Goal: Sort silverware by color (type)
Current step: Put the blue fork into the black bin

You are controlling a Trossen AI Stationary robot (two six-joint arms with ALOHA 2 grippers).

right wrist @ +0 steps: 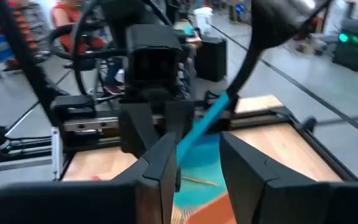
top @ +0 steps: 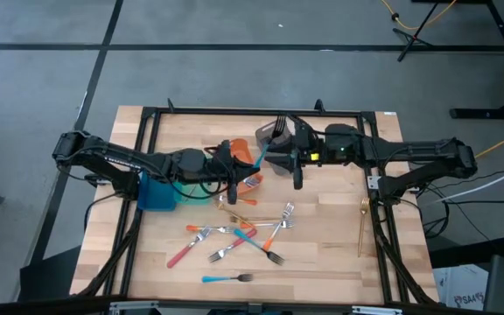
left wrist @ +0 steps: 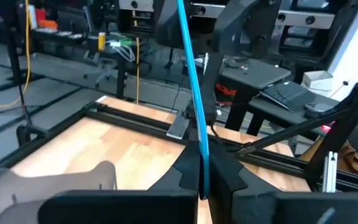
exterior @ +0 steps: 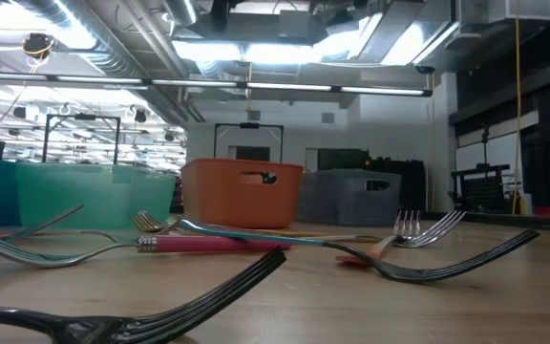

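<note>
A blue-handled fork (top: 259,150) is up in the air over the orange bin (top: 245,178) and grey bin (top: 280,140). My left gripper (top: 248,166) reaches in from the left and is shut on it. My right gripper (right wrist: 197,168) comes from the right, open, with one finger on each side of the blue handle (right wrist: 205,126). I cannot tell whether they touch it. Several forks with red, orange and blue handles (top: 239,238) lie crossed on the table. One blue fork (top: 226,278) lies alone near the front, and a gold utensil (top: 362,223) lies by the right rail. My left gripper pinches the blue fork's handle near its free end (left wrist: 202,177) between its two fingers. The handle (left wrist: 191,74) runs out beyond the fingertips, away from the gripper. The fork is lifted clear of the table and bins, with its metal head (top: 279,125) toward the far edge.
A teal bin (top: 156,194) sits under the left arm. The orange and grey bins stand close together at the table's far middle, below both grippers. A black frame rail (top: 261,112) borders the table. Bare wood (top: 322,254) shows to the right of the fork pile.
</note>
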